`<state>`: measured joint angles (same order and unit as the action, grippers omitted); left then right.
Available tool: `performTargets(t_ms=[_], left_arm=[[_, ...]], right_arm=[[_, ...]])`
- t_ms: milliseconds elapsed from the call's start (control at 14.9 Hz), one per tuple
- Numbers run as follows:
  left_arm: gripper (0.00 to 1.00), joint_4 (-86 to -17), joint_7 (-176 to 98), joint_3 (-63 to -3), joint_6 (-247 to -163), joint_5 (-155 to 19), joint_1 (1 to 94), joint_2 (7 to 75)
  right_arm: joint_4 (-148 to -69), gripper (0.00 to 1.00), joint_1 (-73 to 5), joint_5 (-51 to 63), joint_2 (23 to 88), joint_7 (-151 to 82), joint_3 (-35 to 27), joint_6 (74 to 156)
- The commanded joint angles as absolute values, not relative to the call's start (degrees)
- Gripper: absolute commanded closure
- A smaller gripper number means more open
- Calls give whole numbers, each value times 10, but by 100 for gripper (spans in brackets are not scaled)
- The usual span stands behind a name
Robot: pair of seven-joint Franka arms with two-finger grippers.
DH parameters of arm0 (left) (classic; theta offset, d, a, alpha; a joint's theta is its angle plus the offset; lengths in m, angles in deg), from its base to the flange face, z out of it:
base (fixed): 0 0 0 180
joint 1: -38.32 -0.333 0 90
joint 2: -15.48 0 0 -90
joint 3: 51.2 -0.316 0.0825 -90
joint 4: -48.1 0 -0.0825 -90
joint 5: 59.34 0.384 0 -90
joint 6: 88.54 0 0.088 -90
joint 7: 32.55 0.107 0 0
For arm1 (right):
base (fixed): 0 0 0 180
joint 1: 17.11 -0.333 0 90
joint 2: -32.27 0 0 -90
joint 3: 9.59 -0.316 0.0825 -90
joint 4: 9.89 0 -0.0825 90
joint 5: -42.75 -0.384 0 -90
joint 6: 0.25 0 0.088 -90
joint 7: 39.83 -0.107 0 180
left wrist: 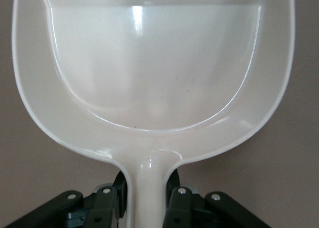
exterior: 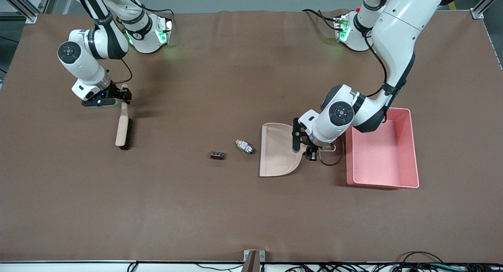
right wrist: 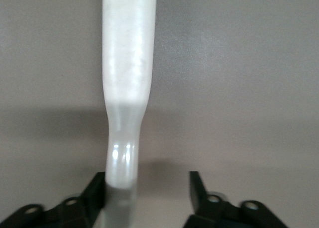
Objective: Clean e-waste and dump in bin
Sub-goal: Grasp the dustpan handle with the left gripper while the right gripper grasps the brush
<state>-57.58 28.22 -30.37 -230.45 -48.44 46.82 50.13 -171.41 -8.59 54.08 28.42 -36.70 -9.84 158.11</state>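
step: picking up tools. i judge the sweeping has not begun, since both bits of e-waste lie loose on the counter.
left jaws: right of centre in the front view, down at the dustpan's handle. the left wrist view shows a finger on each side of the handle, pressed close, so i am gripping the dustpan.
right jaws: upper left of the front view, at the handle end of the brush. in the right wrist view one finger touches the handle and the other stands apart from it, so these jaws are open, not yet clamped.
black-red block: on the counter, centre of the front view, between brush and dustpan.
silver part with green band: just beside the dustpan's open mouth, a little higher in the frame than the block.
bin: pink tub at the right of the front view, beside the dustpan handle; i see nothing in it.
next move, as i judge it: close the right jaws squarely on the brush handle, then bring the bristles round to the block so both pieces get pushed toward the dustpan mouth.
care: the silver part is round and may roll past the lip; i should hold the dustpan's edge flat on the counter.
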Motion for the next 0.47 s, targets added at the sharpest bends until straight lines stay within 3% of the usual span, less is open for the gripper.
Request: performTargets(t_ms=[0, 404], left_arm=[[90, -573, 282, -300, -2313, -479, 468, 503], [99, -540, 252, -302, -2272, -474, 483, 504]], right_arm=[[-1743, 35, -85, 543, 274, -385, -102, 1602], [-1742, 41, -138, 541, 280, -439, -103, 1603]])
